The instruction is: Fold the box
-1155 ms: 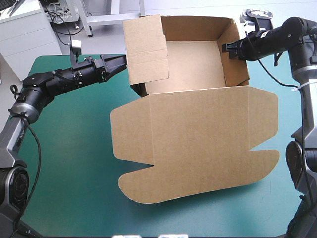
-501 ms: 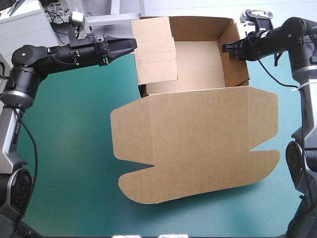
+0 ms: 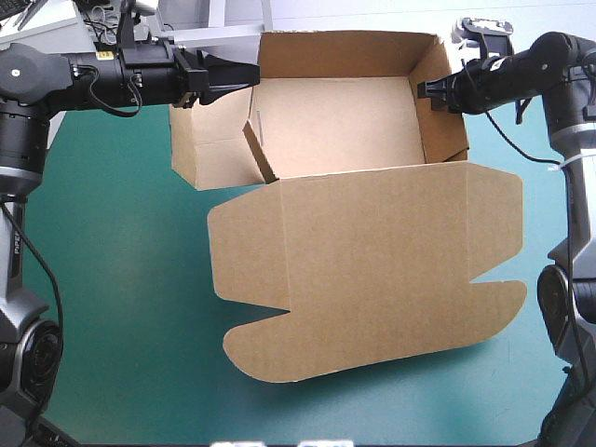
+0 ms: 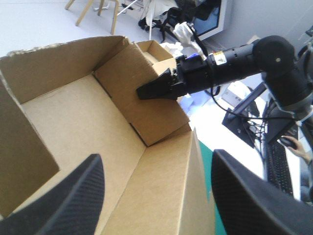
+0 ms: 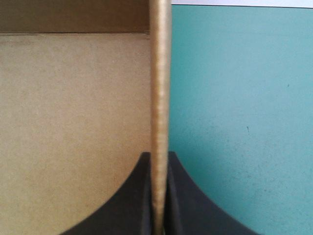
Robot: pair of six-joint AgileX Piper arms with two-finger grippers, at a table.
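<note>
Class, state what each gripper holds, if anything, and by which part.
The right gripper is shut on the box, clamping its raised right side wall. The left gripper is open and holds nothing.

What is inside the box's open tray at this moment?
Only the bare floor of the box shows; no loose item lies in it. The right tool pinches the right wall, one finger inside. The near left corner is covered by a bent tab.
</note>
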